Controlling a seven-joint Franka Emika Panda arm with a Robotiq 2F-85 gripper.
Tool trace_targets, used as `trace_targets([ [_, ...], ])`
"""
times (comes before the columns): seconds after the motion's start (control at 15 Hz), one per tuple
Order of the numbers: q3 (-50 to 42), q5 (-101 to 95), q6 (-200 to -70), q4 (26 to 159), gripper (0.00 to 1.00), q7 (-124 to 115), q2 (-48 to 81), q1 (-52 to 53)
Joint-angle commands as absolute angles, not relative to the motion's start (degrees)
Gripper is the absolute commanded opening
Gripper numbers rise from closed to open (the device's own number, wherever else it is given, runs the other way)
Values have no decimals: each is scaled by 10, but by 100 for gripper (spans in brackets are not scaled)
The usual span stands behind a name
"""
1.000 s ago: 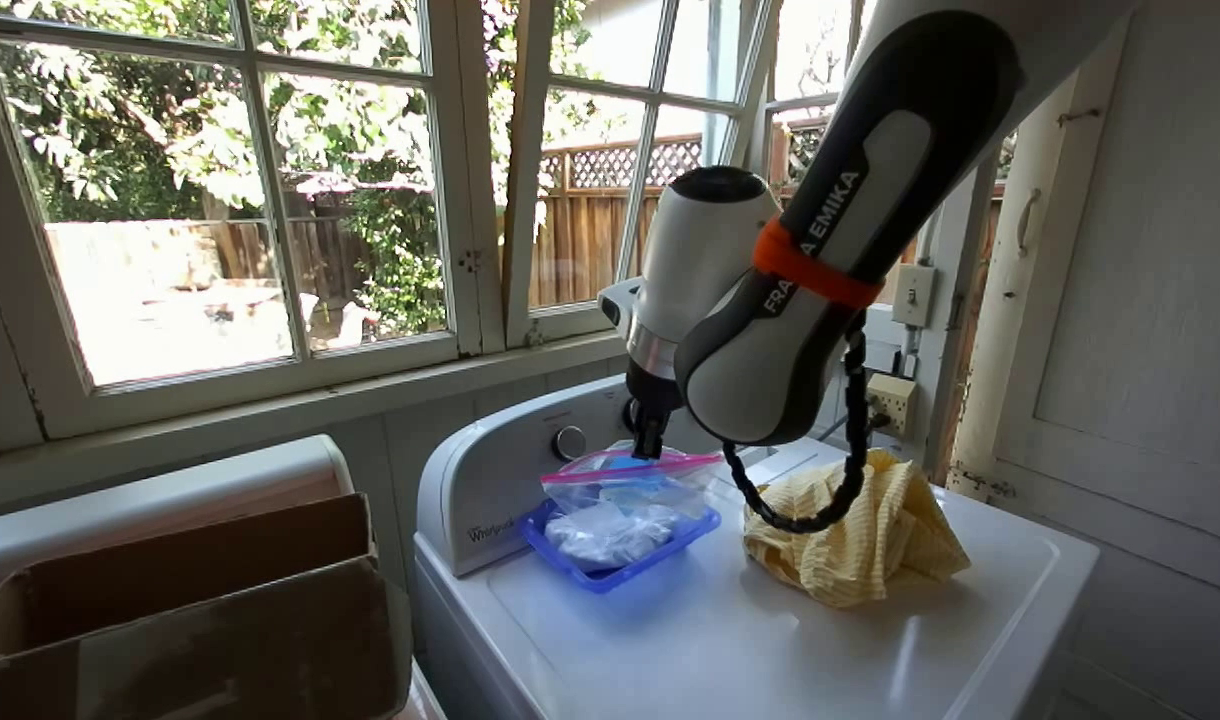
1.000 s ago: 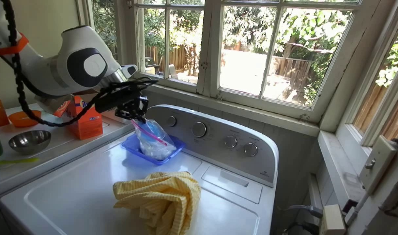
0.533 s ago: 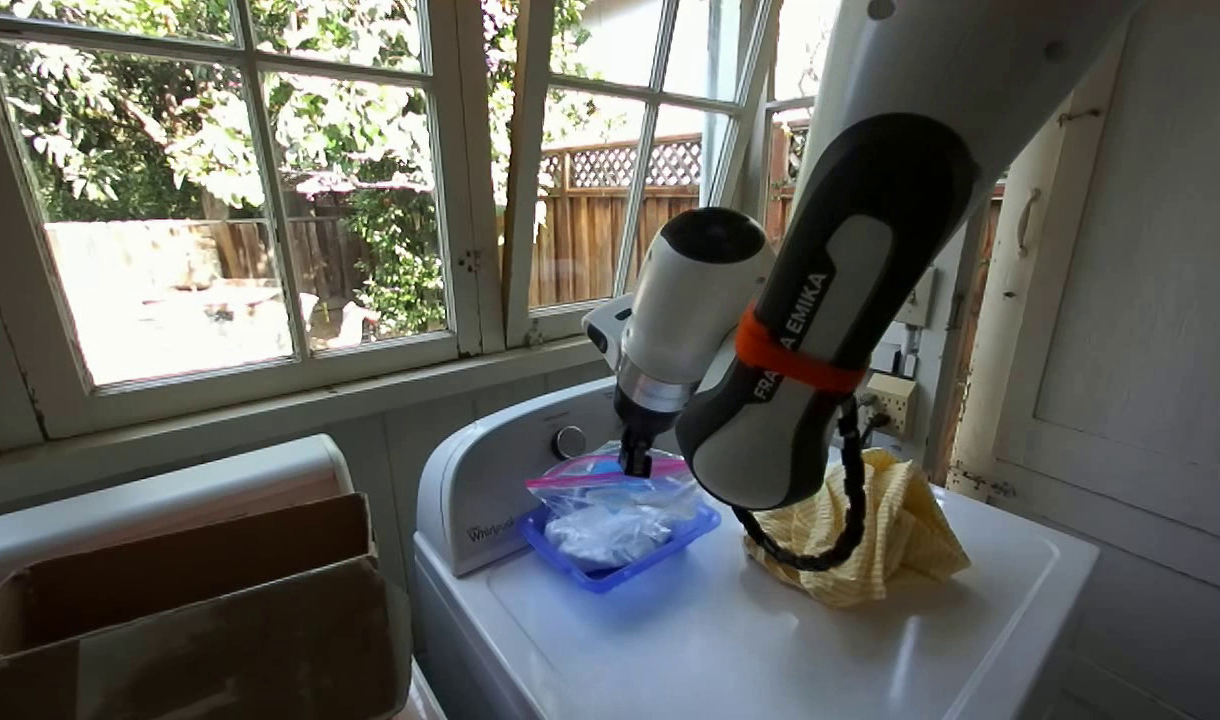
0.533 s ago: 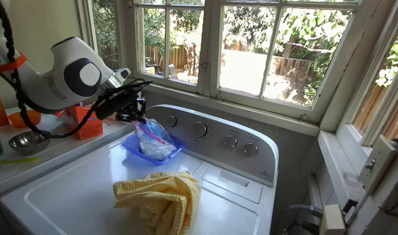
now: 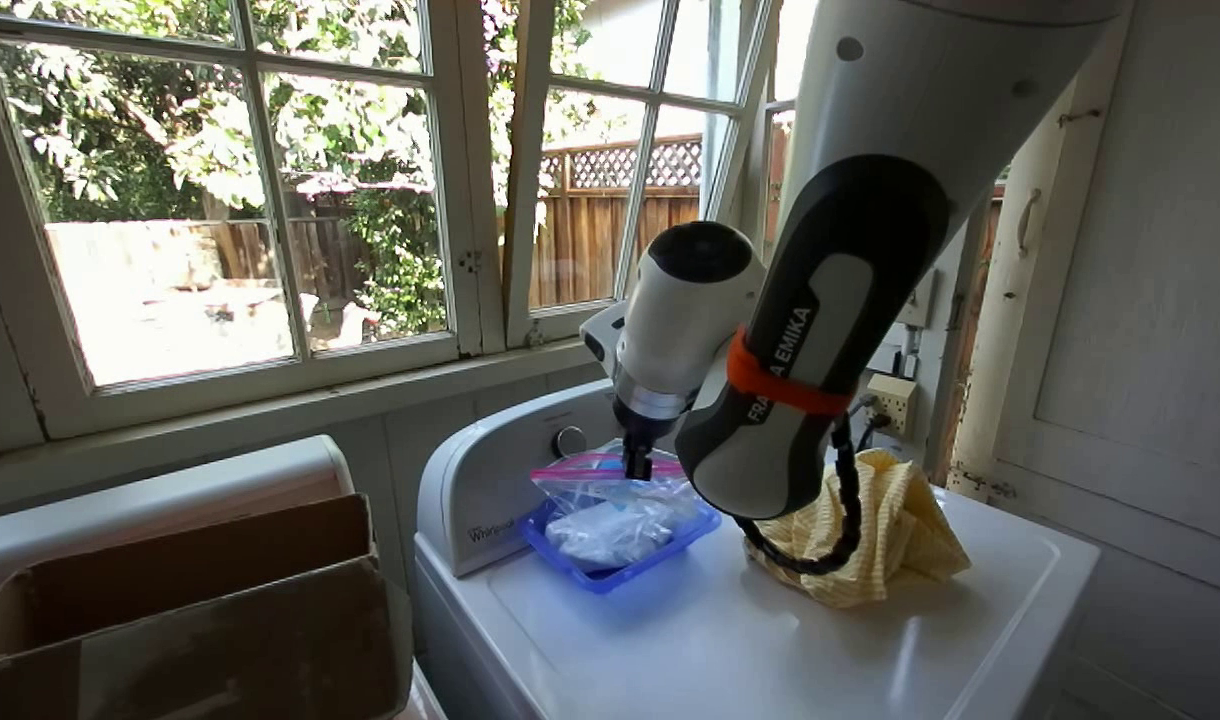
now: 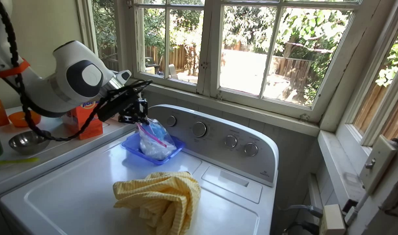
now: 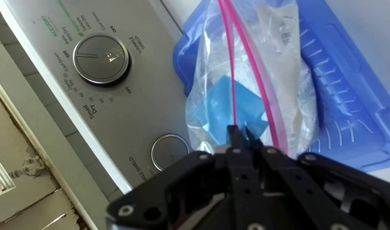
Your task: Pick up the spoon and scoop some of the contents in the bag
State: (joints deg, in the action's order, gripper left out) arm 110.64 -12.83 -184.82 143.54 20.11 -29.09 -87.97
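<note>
Wrist view has the jaws standing almost fully together, with only a slim gap at the fingertips (image 7: 234,135) and a sliver of light blue plastic showing in it. They are clamped on the near edge of the spoon (image 7: 219,105), which sits in the upper part of the bag (image 7: 279,54), partly behind its clear plastic. Whether a fold of the bag is pinched as well cannot be told. Of the two pink zip strips (image 7: 254,64), the thinner runs down to the tip of the jaws; the thicker passes just beside them. White contents (image 7: 305,89) show through the plastic beside the spoon.

In both exterior views the jaws point down at the top of the bag, beside the pink strips. The bag rests in the blue tray (image 7: 354,73) on the dryer (image 6: 71,195). In an exterior view the contents lie lower in the bag than the spoon, and the yellow cloth (image 6: 163,195) lies bunched on the dryer, apart from the tray.
</note>
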Motion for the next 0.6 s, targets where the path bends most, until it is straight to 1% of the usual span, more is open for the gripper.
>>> trace_targets([
  [0.0,1132,-144,-1862,1449,2,173,-290,-907],
  [0.53,1151,-142,-1929,1450,2,145,-316,-944],
])
